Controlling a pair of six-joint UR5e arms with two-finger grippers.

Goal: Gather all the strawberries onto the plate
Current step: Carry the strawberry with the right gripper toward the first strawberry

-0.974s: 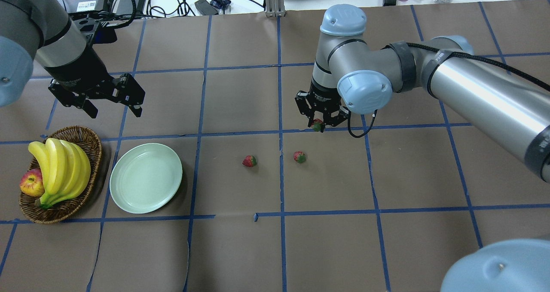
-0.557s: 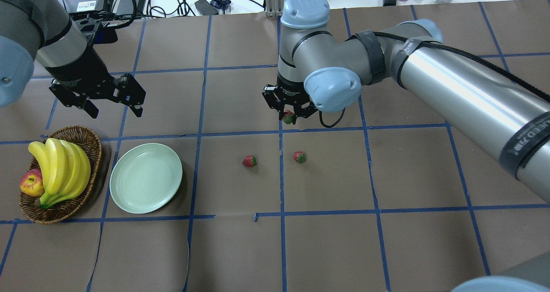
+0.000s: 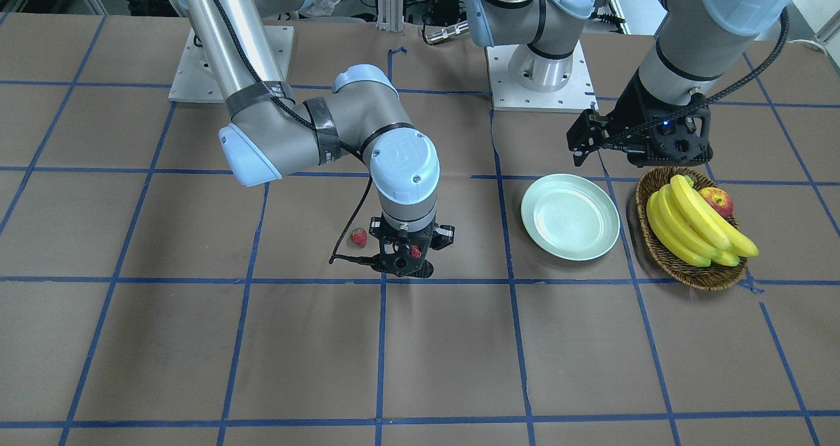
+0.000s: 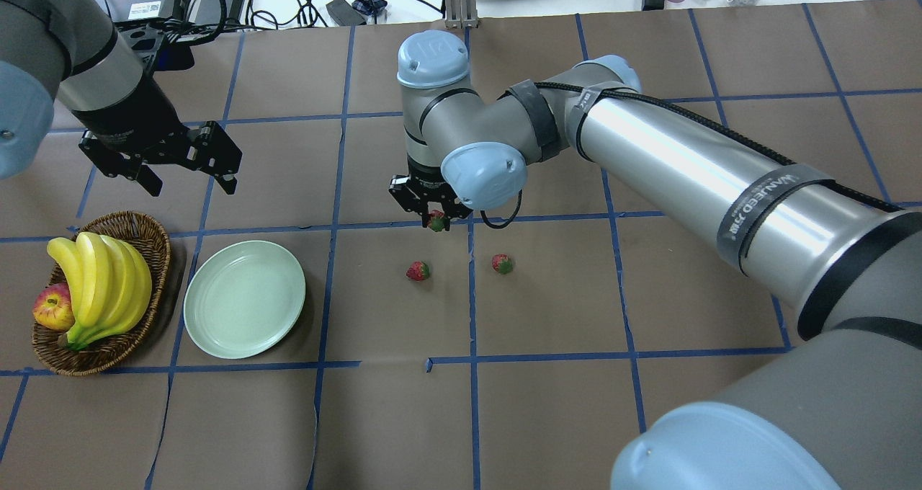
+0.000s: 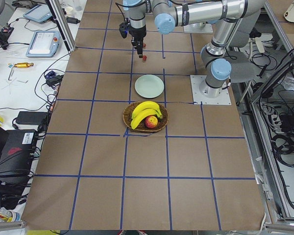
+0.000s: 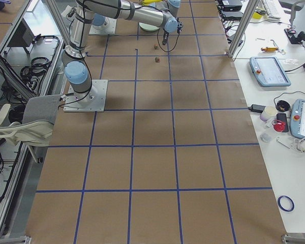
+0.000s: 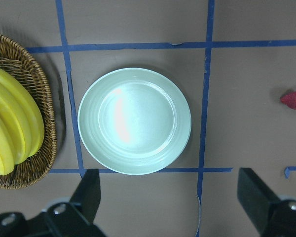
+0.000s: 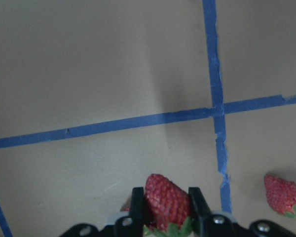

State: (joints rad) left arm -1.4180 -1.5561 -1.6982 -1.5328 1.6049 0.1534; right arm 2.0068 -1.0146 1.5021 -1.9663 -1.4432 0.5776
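A brown paper-covered counter [image 4: 547, 418] marked into squares by blue tape fills the scene, with cables and devices on a white bench along its far edge.

The right arm [image 4: 691, 166], the largest thing in the overhead view, reaches across from the plate's right. It ends short of the plate, about one tape square away. The left arm [image 4: 86, 79] comes down on the plate's other side, above the basket.

The left end effector [image 4: 191, 185] hangs raised near the plate, touching nothing. Its fingers [image 7: 89, 192] stand wide apart, and its wrist camera looks straight down on the plate.

The right end effector [image 4: 434, 223] points down and is clamped on one strawberry [image 8: 166, 200]. The berry's red tip points away from the wrist, and its green cap sits between the fingers.

A brown wicker basket [image 4: 155, 245] stands just beside the plate on its left. It holds a bunch of yellow bananas [image 4: 101, 281] and a red-yellow apple [image 4: 52, 307].

The pale mint-green plate [image 4: 245, 299] lies flat on the counter with nothing on it.

Two loose strawberries lie on the counter well to the plate's right. The nearer one [image 4: 418, 270] lies a tape square away, and the farther one [image 4: 502, 263] lies just past the next tape line. The held berry is between them and the counter's far edge, closest to the nearer one.
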